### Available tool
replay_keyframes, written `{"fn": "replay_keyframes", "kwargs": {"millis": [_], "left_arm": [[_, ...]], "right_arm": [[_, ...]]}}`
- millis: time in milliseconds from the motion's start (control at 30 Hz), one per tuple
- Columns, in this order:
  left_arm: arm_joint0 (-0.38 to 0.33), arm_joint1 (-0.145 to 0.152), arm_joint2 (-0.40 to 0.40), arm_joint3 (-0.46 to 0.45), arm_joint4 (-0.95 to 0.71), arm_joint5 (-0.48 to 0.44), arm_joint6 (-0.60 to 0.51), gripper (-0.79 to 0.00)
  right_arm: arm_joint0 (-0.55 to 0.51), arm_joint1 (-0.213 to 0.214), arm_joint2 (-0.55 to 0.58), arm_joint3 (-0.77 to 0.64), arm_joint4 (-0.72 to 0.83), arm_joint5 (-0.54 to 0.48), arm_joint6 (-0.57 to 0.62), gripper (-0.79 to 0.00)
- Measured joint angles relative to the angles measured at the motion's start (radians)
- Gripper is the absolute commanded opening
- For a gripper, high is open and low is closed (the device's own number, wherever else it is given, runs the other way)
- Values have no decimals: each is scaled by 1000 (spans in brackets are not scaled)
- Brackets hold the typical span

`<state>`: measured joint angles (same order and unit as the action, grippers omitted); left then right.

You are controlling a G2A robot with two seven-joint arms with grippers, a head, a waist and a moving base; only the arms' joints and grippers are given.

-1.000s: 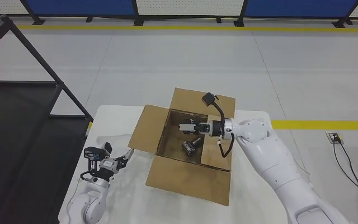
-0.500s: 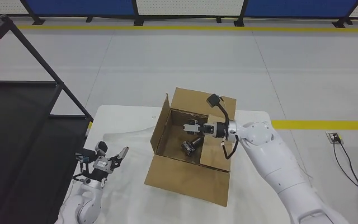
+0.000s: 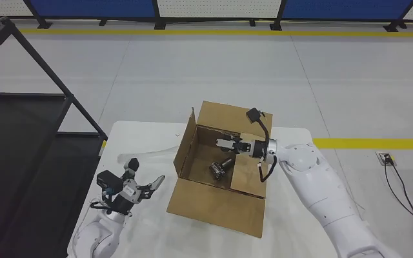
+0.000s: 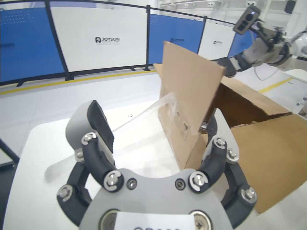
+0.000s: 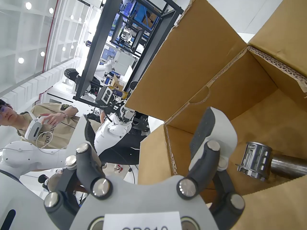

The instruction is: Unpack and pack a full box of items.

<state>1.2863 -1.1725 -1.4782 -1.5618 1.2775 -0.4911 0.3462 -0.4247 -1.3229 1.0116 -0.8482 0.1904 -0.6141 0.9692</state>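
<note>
The left fingers (image 3: 155,184) (image 4: 100,123) are spread wide with nothing between them, poised over the white worktop (image 3: 148,135) (image 4: 139,154). Just ahead of their tips stands the open cardboard box (image 3: 216,209) (image 4: 263,149) (image 5: 196,56), its near corner close to one fingertip but apart from it. The box's side flap (image 3: 187,138) (image 4: 189,89) rises upright ahead of these fingers, and a strip of clear tape (image 3: 151,155) (image 4: 168,99) trails from its outer face towards the worktop. The right fingers (image 3: 225,137) (image 5: 206,130) are also spread and hold nothing; they sit over the box opening, on the far side of the upright flap from the left fingers. On the box floor, below the right fingers and a little to one side of their tips, lies a slotted metal cylinder on a shaft (image 3: 219,169) (image 5: 255,161), untouched.
</note>
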Motion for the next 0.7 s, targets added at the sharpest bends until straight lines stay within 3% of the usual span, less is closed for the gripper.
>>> {"fn": "replay_keyframes", "kwargs": {"millis": [200,433,533,700], "left_arm": [[-65,-8,60,-15,29,34,-65,0],[-177,-23,104,45,-26,106,-157,0],[-215,-26,105,81,-86,90,-181,0],[-214,-23,77,89,-107,93,-179,0]], "right_arm": [[-44,19,42,-34,-1,-8,-15,0],[-98,43,94,-82,-2,-6,-22,0],[-113,50,109,-98,-1,-1,-21,0],[-124,58,123,-114,-2,6,-17,0]]}}
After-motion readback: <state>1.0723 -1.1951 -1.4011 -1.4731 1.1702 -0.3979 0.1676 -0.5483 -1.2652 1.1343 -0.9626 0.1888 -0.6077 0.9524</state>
